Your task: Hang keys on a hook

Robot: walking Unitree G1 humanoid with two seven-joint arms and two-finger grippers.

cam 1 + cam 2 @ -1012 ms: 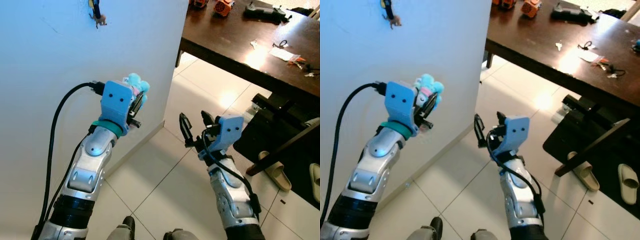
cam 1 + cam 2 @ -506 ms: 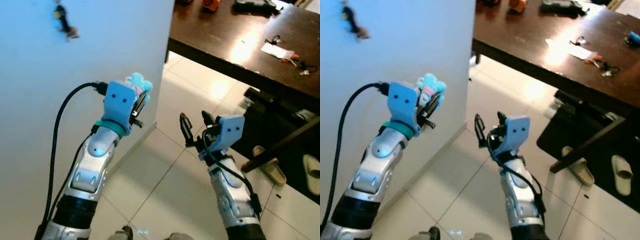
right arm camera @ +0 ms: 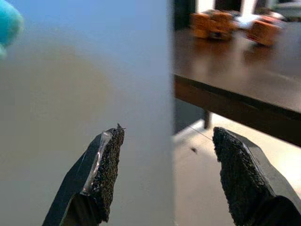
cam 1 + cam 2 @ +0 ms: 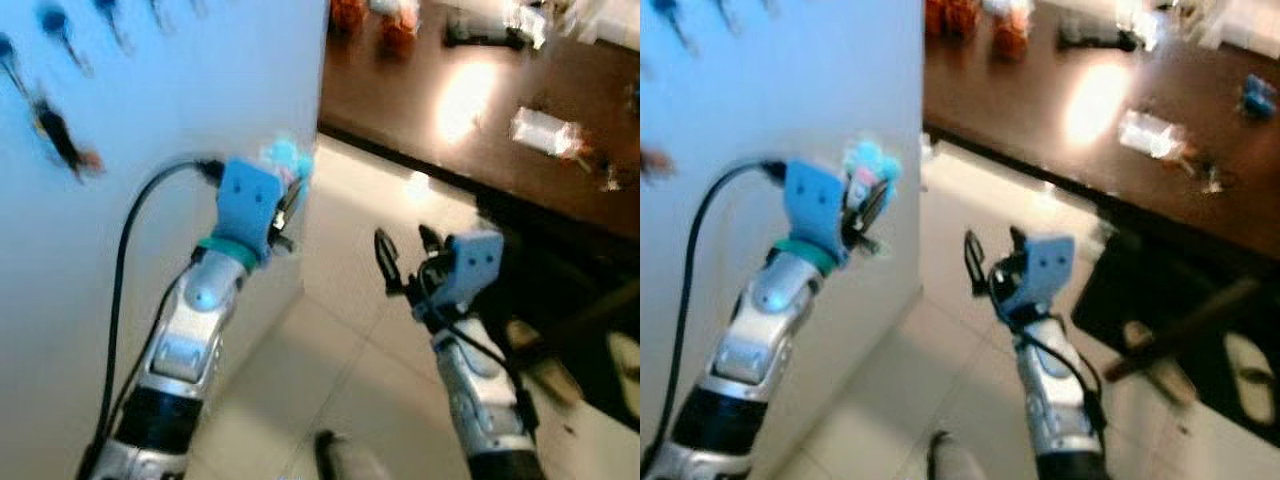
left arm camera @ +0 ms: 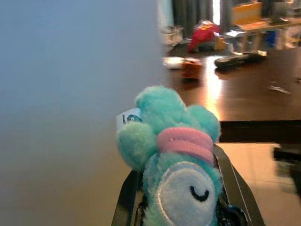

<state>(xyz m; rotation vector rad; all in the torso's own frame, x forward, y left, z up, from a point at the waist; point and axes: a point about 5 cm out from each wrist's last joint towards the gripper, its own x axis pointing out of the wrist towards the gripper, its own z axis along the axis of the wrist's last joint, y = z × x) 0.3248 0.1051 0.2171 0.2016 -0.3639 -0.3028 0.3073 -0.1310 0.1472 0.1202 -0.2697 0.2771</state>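
Observation:
My left gripper (image 4: pixel 287 188) is raised beside the white wall (image 4: pixel 150 120) and is shut on a teal plush keychain (image 5: pixel 171 155) with a pink band; the plush (image 4: pixel 286 159) sticks out above the fingers. Several hooks (image 4: pixel 60 35), only one with a hanging item, show blurred high on the wall, up and to the left of the gripper. A dark key fob with an orange tip (image 4: pixel 62 140) hangs there. My right gripper (image 4: pixel 405 250) stands open over the tiled floor, nothing between its fingers (image 3: pixel 106 169).
A dark wooden table (image 4: pixel 480 110) with orange objects (image 4: pixel 400 25), papers and small items stands to the right behind the wall corner. Slippers (image 4: pixel 1245 365) and dark table legs lie on the floor at right. Pale tiles (image 4: pixel 340 350) lie below my arms.
The camera has tilted up, so the wall hooks sit lower in view and more of them show. My left gripper with the plush has moved at the same height and turned a little; the picture is blurred.

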